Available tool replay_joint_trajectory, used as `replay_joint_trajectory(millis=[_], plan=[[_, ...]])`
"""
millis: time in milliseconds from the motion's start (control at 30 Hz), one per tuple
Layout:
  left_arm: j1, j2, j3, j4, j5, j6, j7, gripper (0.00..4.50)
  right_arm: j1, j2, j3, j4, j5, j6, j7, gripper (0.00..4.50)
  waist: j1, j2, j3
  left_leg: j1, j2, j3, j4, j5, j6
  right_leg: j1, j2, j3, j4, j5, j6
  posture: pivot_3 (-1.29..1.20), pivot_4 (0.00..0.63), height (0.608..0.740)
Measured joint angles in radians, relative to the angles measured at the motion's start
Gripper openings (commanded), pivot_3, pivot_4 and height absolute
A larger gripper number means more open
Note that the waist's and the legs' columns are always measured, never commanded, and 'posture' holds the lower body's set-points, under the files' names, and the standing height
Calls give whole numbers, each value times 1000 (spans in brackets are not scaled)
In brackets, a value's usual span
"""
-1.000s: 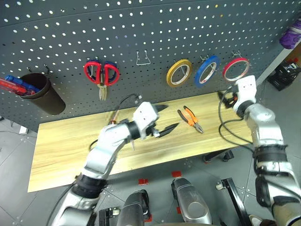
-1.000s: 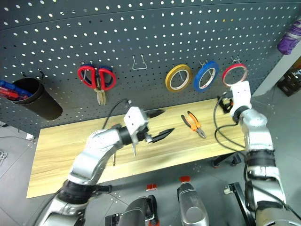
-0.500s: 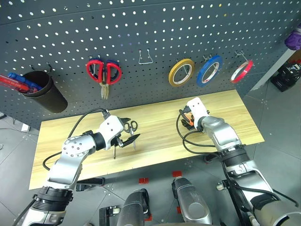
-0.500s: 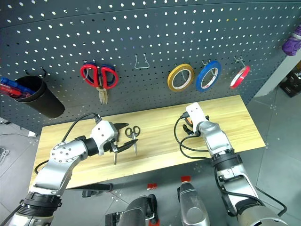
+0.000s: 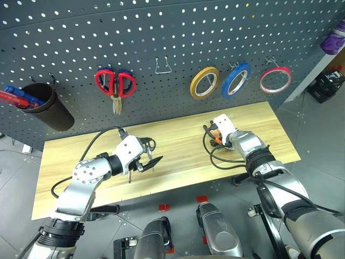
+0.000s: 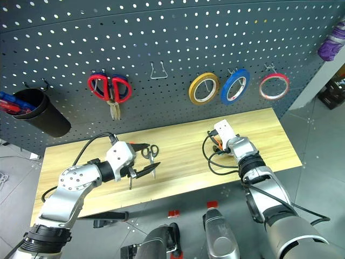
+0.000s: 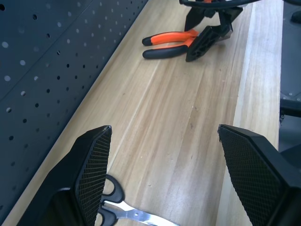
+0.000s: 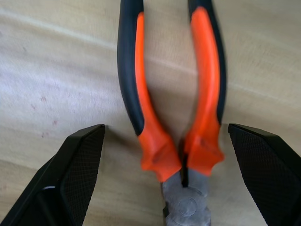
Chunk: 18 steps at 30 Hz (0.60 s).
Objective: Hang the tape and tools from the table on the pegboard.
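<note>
Spanning the whole back of the scene, one dark grey pegboard [image 5: 178,48] carries three tape rings in a row: a yellow one [image 5: 205,82], a blue one [image 5: 236,80] and the thin red tape [image 5: 274,80], each on its own hook. One pair of red-handled scissors [image 5: 115,85] hangs further left, one bare metal hook [image 5: 163,66] sits between them and the rings, and one dark cup [image 5: 51,107] hangs at the far left. No writing or brand can be read anywhere.

Below it runs one wooden table [image 5: 280,135]. On it lie one pair of orange-and-black pliers [image 8: 174,108], one small pair of black-handled scissors [image 6: 151,152] and one slim screwdriver [image 6: 130,181], the last two side by side.

Two grippers are over the table. The right gripper [image 8: 167,155] has its fingers spread wide to either side of the pliers' handles, gripping nothing. The left gripper [image 5: 149,156] stands wide open and empty just beside the black scissors.
</note>
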Motion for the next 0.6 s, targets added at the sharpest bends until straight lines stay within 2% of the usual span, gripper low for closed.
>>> replay_joint_trajectory(millis=[200,300,467,600], plan=[[0,-9,0,0,0,6,1,3821,-46,0,1,107,-20,-67,14,4467,-7,0,0,0,0,0,0,0,0,0,0,0,0,0,0,-334,252,740],[5,-11,0,-3,0,7,4,3821,-50,7,-1,128,-22,-88,20,3847,-10,0,-1,0,0,0,0,0,0,0,0,0,0,0,0,-337,250,740],[14,-19,0,-7,0,10,17,3821,-56,29,-20,161,-22,-118,10,2146,-12,-2,-3,0,0,0,0,0,0,0,0,0,0,0,0,-337,250,740],[19,-23,0,-7,0,11,21,3821,-61,38,-21,184,-33,-143,-8,2139,-12,-3,-4,1,0,0,0,0,0,0,0,0,0,0,0,-324,247,740]])
